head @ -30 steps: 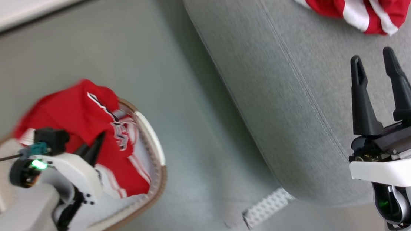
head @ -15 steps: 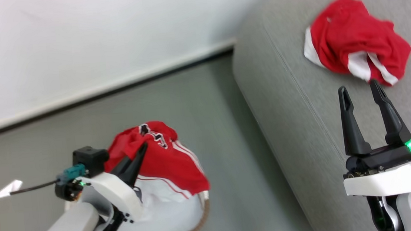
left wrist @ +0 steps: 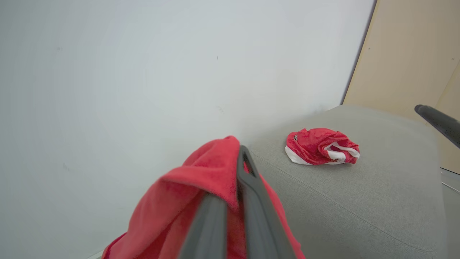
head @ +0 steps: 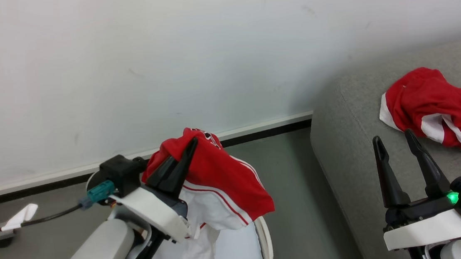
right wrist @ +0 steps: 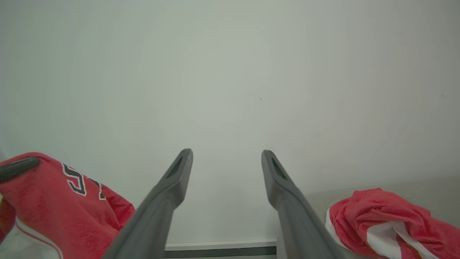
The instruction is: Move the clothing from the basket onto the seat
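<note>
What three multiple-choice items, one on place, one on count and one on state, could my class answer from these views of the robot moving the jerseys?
1. Where does the crumpled red-and-white garment lie?
A) on the grey woven-fabric sofa seat
B) on a wooden table
C) on a metal shelf

2. How many red garments are in sight?
A) one
B) two
C) four

3. How do the right gripper's jaws stand?
A) open and empty
B) shut on cloth
C) shut on nothing

Key:
1 A: it rests on the seat cushion.
2 B: there is the crumpled one, plus the red jersey with white trim that the left gripper is shut on.
3 A: the pale wall shows through the wide gap between the jaws in the right wrist view.
</note>
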